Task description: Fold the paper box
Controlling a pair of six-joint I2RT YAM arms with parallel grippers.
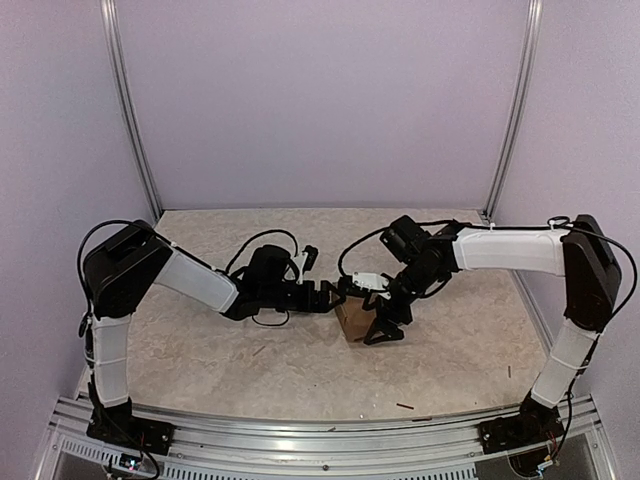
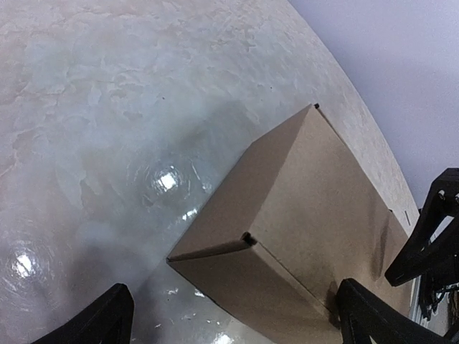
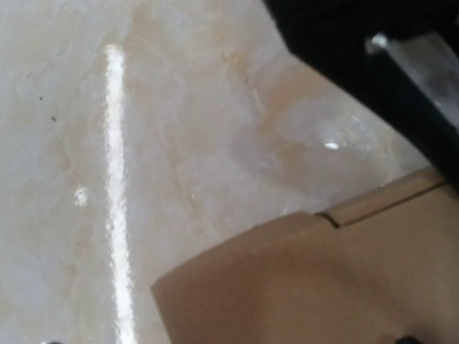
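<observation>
The paper box is a small brown cardboard box folded into shape, standing on the table's middle. My left gripper reaches it from the left. In the left wrist view its black fingers stand wide apart with the paper box between them; the right-hand finger is at the box's side and the left-hand one is clear of it. My right gripper is at the box's right side, its fingers spread. The right wrist view has the paper box filling the lower part, close to the camera.
The marbled tabletop carries tiny dark scraps near the front and another scrap at the right. An aluminium rail runs along the near edge. The left arm's black gripper body crosses the right wrist view's top right.
</observation>
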